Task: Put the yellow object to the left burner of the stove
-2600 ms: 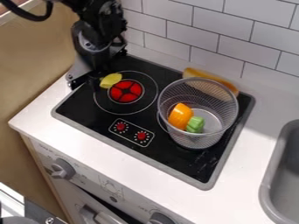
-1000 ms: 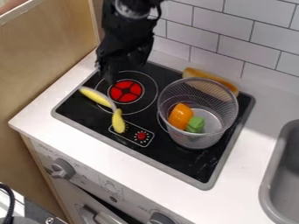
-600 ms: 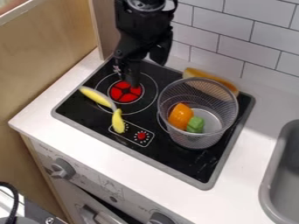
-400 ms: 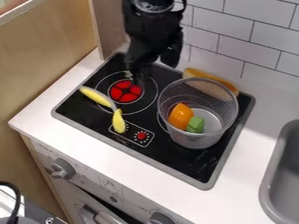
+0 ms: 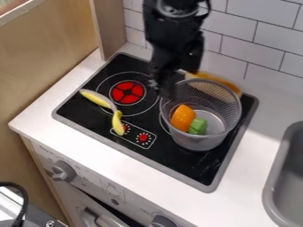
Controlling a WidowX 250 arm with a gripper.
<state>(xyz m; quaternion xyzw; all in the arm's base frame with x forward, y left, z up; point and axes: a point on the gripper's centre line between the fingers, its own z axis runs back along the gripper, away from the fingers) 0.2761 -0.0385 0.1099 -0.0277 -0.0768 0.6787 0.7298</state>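
Hanging in the upper middle, its fingers apart, the claw has the yellow toy down to its left, slanting lower-right over the left burner's edge.

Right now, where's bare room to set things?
Bare: the white counter between black stovetop and grey sink, and the stovetop's near corner, before the silver mesh basket. Crowded: beneath it; the red left burner's near edge, under curved yellow object; back middle, under black arm.
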